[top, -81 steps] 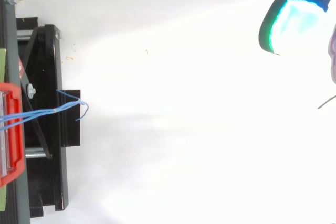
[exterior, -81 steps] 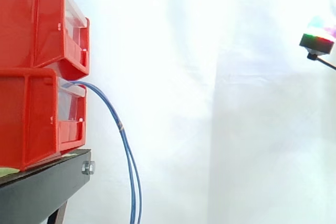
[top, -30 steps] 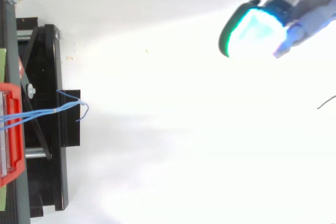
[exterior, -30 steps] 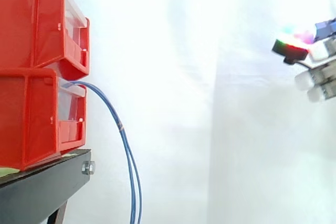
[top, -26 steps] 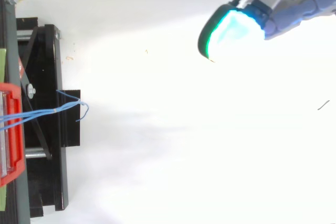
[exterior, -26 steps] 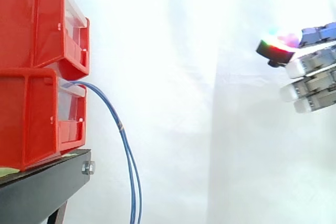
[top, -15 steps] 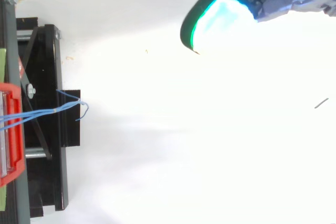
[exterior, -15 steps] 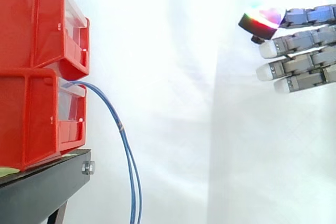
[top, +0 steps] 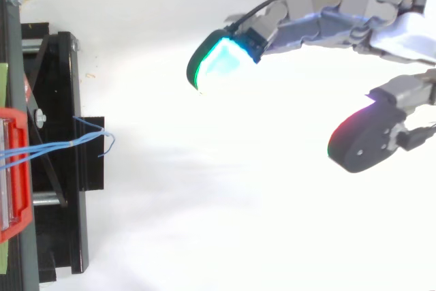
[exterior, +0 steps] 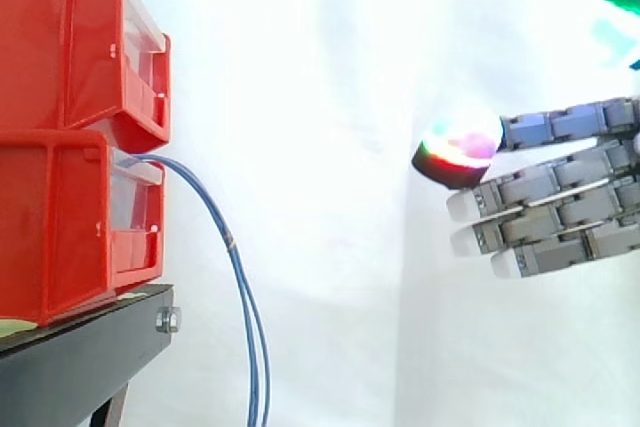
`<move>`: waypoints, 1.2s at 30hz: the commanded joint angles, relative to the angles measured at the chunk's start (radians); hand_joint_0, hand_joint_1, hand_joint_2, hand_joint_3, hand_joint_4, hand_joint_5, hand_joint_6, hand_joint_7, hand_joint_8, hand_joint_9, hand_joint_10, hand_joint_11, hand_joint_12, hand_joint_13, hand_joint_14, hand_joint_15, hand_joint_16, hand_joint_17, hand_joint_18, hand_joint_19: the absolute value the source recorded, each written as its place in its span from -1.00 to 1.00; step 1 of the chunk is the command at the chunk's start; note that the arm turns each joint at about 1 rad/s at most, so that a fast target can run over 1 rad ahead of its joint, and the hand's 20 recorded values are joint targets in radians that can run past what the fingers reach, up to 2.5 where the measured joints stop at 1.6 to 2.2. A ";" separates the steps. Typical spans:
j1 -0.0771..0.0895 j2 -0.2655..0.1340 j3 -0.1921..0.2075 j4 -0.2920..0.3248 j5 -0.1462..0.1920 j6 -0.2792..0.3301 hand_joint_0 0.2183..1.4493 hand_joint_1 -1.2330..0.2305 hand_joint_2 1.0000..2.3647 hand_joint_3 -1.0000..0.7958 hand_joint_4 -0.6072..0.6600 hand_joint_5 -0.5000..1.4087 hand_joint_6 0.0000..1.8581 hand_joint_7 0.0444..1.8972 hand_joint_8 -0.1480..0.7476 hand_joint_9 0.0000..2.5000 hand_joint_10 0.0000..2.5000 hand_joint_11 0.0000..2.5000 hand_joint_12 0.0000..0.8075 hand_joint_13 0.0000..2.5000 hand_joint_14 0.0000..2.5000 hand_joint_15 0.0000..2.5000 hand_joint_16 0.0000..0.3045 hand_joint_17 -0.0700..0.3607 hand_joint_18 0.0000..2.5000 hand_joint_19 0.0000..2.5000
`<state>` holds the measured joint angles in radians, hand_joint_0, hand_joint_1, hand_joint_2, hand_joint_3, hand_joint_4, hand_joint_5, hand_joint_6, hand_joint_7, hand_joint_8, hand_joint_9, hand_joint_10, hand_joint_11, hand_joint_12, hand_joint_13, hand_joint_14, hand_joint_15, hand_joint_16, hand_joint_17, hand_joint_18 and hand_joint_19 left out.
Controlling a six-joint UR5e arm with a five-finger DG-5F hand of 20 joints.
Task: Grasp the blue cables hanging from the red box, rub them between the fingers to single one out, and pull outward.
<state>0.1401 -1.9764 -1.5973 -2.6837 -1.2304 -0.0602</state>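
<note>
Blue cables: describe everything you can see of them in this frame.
The blue cables are thin strands that leave the front of the lower red bin, arch outward and hang down beside the black stand, close together, past the bottom edge. From above, a kinked loose end shows. Nothing grips them; the open hand is well apart.

Two red bins are stacked at nine o'clock in the side view: an upper bin (exterior: pixel 70 37) and a lower bin (exterior: pixel 60 227). Two blue cables (exterior: pixel 238 277) hang from them. There is one black stand (exterior: pixel 80 357), one hand (exterior: pixel 560 202) and one white curtain (exterior: pixel 330 97).
</note>
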 commanded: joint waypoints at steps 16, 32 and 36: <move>0.038 -0.159 0.028 0.143 0.075 -0.023 -0.54 -0.21 -1.00 -0.44 0.28 -0.67 -0.46 -0.33 -0.05 -0.33 -1.00 -0.95 -0.36 -0.47 -0.99 -0.87 -0.75 -0.28 -0.60 -0.80; 0.038 -0.357 0.214 0.139 0.074 0.046 -0.51 -0.20 -1.00 -0.44 0.32 -0.65 -0.46 -0.31 -0.03 -0.26 -1.00 -0.88 -0.28 -0.41 -0.99 -0.79 -0.77 -0.30 -0.56 -0.75; 0.033 -0.392 0.252 0.139 0.066 0.082 -0.51 -0.20 -1.00 -0.44 0.30 -0.65 -0.46 -0.31 -0.05 -0.30 -0.99 -0.87 -0.25 -0.42 -0.99 -0.77 -0.76 -0.30 -0.56 -0.73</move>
<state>0.1757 -2.3359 -1.3807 -2.5467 -1.1577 -0.0069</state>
